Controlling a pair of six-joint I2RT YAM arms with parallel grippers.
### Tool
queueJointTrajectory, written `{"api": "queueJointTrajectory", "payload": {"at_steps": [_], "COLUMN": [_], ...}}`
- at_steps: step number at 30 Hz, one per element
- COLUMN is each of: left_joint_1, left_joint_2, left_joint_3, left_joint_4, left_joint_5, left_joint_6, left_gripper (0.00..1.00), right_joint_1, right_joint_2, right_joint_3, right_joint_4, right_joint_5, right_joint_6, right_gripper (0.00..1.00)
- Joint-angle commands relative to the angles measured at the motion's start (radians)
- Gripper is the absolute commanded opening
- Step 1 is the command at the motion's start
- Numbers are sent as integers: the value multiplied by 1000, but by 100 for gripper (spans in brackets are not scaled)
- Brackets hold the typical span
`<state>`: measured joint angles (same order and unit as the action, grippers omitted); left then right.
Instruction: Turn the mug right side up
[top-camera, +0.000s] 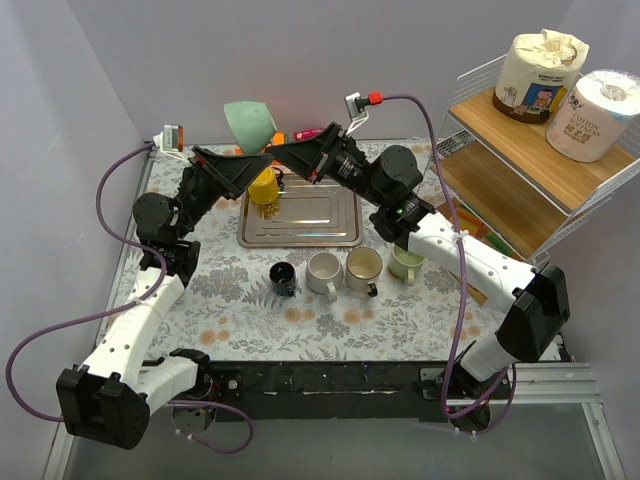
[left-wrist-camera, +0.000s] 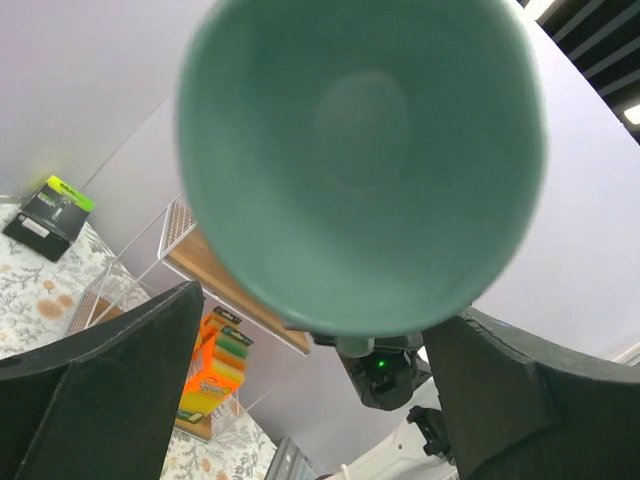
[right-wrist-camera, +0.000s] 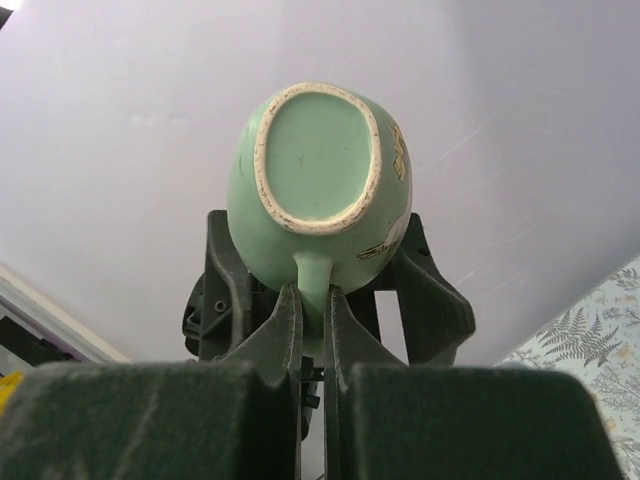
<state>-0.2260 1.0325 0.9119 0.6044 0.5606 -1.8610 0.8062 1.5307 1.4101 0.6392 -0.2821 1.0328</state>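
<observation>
My right tool (right-wrist-camera: 312, 310) is pinched shut on the thin handle (right-wrist-camera: 312, 272) of the green mug (right-wrist-camera: 315, 150), and that pinch is the only hold I am sure of. My left tool (left-wrist-camera: 320, 320) stands wide open, a finger (left-wrist-camera: 130, 370) on either side of the mug with its mouth facing that wrist. I cannot tell whether the pads touch the glaze. The mug hangs in the air over the far side of the table (top-camera: 330, 310), tipped roughly on its side, base towards my right wrist, just beyond the metal tray (top-camera: 300, 235) and above a yellow item (top-camera: 264, 188). The risk, as I judge it, is the handover. The handle is a narrow grip point, so the mug could swing about it under its own weight. If I let go on the right before the left has closed firmly, the mug would fall onto the tray or the yellow item. The body flares towards the rim, so a squeeze there could push it out of my fingers. My two tools are very close, and a careless twist could knock them together.
</observation>
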Motion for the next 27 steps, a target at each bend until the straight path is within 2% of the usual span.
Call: {"api": "queueJointTrajectory", "payload": {"at_steps": [1,4,10,13,14,16,23,27], "left_joint_1": [-9,-9,-9,-9,-9,-9,-9,-9], "left_joint_2": [-26,-41,-71,-77,-72,-68,-60,-57], "left_joint_3": [-11,-15,-18,-12,-10,-5,-5,-5], "left_joint_4": [81,49,-69,-97,-98,-110,-103,-88], "left_joint_5": [-27,-44,-116,-117,-113,-108,-88,-73], "left_joint_6": [-29,-24,-3,20,23,29,28,29], "left_gripper": [84,75,66,59,51,46,38,38], "right_joint_1": [21,34,48,50,50,50,50,50], "right_joint_2": [-38,-35,-24,-17,-14,-14,-17,-18], "right_joint_3": [0,-13,-45,-43,-43,-45,-54,-59], "right_joint_4": [126,135,175,172,174,171,171,168], "right_joint_5": [126,149,182,178,178,181,178,173], "right_joint_6": [-28,-65,-106,-111,-111,-114,-109,-99], "right_gripper": [1,1,1,1,1,1,1,1]}}
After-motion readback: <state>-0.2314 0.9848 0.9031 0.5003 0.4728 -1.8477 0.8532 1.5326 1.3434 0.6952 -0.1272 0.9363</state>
